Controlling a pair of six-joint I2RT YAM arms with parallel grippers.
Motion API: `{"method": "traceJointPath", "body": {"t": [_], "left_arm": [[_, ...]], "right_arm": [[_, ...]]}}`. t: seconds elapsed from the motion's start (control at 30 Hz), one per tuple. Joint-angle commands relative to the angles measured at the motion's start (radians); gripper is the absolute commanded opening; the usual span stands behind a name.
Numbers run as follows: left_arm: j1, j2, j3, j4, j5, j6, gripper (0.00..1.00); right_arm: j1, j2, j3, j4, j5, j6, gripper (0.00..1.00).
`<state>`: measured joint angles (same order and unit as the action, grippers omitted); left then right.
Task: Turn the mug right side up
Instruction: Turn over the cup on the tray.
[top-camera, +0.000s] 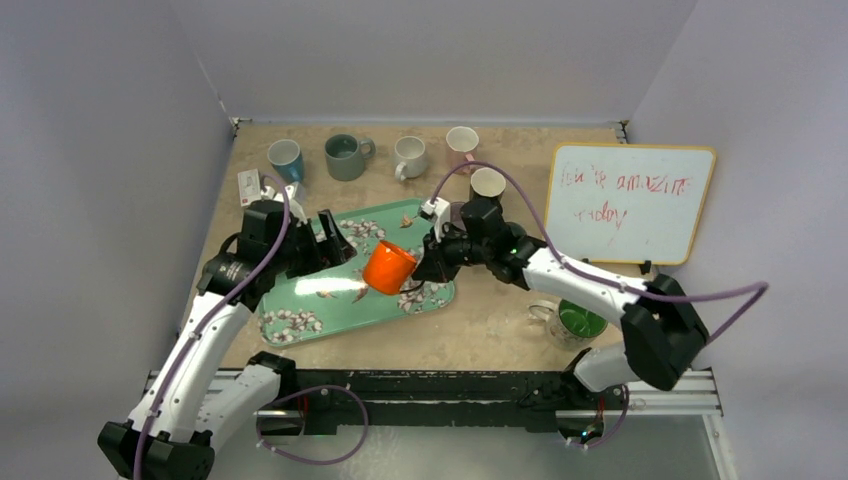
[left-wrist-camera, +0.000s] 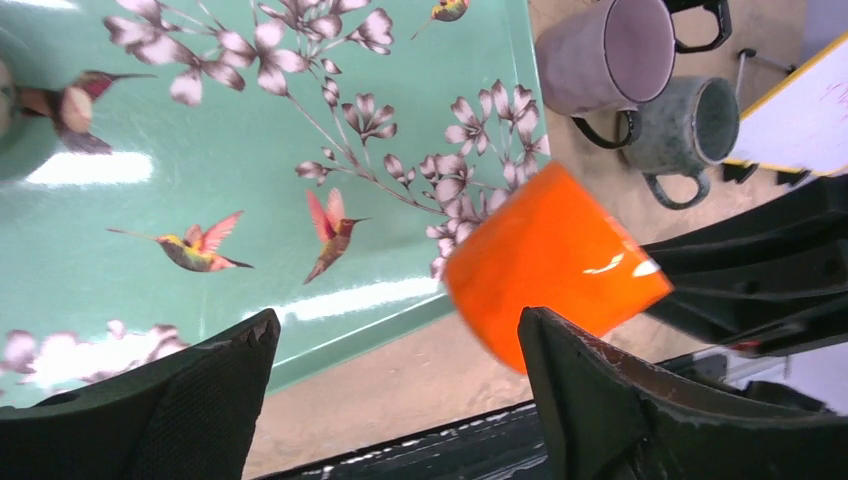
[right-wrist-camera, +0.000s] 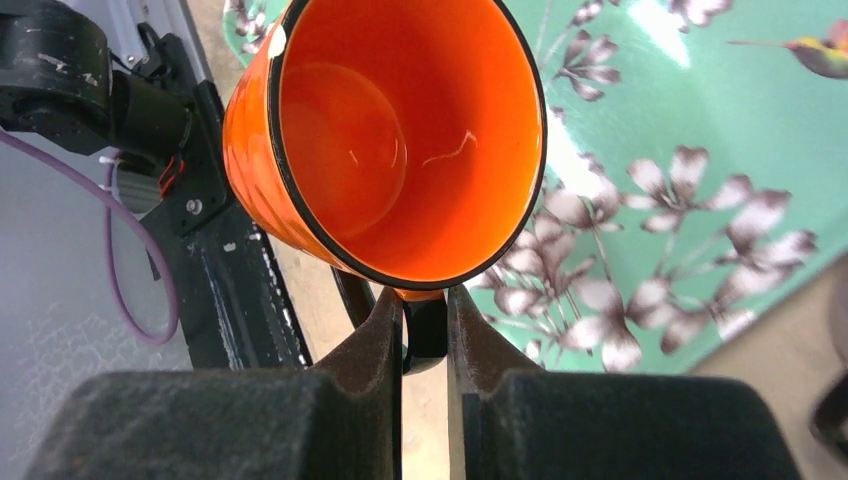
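The orange mug (top-camera: 389, 267) with a black rim and handle hangs tilted above the teal floral tray (top-camera: 300, 322), its mouth facing my right wrist. My right gripper (top-camera: 424, 265) is shut on the mug's black handle; in the right wrist view the fingertips (right-wrist-camera: 388, 325) pinch the handle just below the mug (right-wrist-camera: 390, 140), whose inside is empty. My left gripper (top-camera: 335, 242) is open and empty, left of the mug and apart from it. In the left wrist view the mug (left-wrist-camera: 550, 265) floats above the tray's near edge, beyond my left gripper (left-wrist-camera: 395, 385).
Several mugs stand along the back: blue (top-camera: 285, 158), grey-green (top-camera: 346, 156), white (top-camera: 410, 156), pink-handled (top-camera: 462, 141) and beige (top-camera: 488, 183). A whiteboard (top-camera: 628, 202) lies at the right. A light-coloured mug with a green inside (top-camera: 575, 322) stands near the right arm's base.
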<state>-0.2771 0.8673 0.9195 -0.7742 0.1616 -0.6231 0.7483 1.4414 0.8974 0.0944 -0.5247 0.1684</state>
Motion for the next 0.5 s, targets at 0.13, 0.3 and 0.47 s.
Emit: {"method": "traceJointPath", "body": {"t": [0.13, 0.3, 0.47], "left_arm": [[-0.004, -0.038, 0.065, -0.084, -0.095, 0.212, 0.94], [-0.005, -0.059, 0.006, -0.06, -0.156, 0.225, 0.95], [-0.004, -0.063, -0.013, -0.034, -0.146, 0.247, 0.95]], "right_arm": [[0.004, -0.296, 0.009, -0.283, 0.334, 0.058, 0.0], [0.006, -0.433, 0.014, -0.523, 0.565, 0.092, 0.0], [0.022, -0.523, -0.006, -0.648, 0.679, 0.14, 0.0]]}}
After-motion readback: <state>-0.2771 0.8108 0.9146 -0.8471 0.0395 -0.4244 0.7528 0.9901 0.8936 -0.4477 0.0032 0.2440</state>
